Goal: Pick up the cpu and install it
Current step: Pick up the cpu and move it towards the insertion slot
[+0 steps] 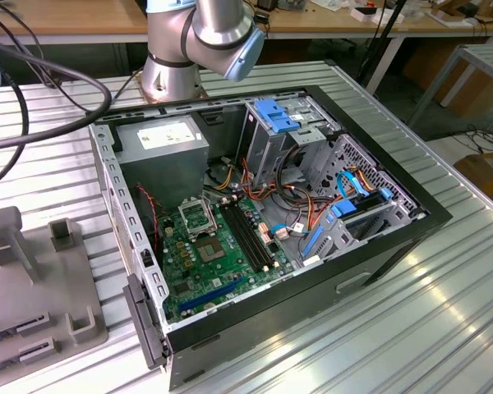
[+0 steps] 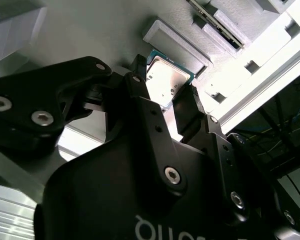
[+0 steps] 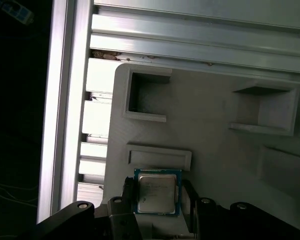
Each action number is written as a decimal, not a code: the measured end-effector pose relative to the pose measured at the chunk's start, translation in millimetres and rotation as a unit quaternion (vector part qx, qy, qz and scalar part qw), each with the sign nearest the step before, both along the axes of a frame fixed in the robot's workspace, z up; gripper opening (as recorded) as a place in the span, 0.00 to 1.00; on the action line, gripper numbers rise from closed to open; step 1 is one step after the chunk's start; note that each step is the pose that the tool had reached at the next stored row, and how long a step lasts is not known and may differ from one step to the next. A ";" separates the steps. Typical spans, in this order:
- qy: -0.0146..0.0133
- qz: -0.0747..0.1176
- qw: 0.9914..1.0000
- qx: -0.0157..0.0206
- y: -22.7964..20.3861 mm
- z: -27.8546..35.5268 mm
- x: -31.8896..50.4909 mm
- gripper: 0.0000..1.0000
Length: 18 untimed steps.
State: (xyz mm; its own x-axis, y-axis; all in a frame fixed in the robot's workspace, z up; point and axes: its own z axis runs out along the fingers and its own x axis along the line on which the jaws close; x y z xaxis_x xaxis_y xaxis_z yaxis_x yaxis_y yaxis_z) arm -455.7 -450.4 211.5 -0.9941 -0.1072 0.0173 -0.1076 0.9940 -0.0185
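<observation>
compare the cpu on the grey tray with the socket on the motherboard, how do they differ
The cpu lies on the grey tray by the gripper; the socket sits in the motherboard inside the case. The cpu has a silver lid and green rim; the socket looks dark in a metal frame. Both are squarish and flat.

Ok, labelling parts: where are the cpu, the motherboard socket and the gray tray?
cpu (image 3: 157, 192), first wrist view, metal lid's middle.
socket (image 1: 199, 217), exterior view, its centre.
gray tray (image 3: 215, 150), first wrist view, bare flat surface.
</observation>
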 end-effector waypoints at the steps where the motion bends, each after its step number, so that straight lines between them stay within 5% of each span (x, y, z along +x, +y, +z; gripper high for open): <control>1: 0.000 0.000 1.000 0.000 0.0 0.4 0.0 0.47; 18: 0.000 0.000 1.000 0.000 0.0 3.5 0.0 0.47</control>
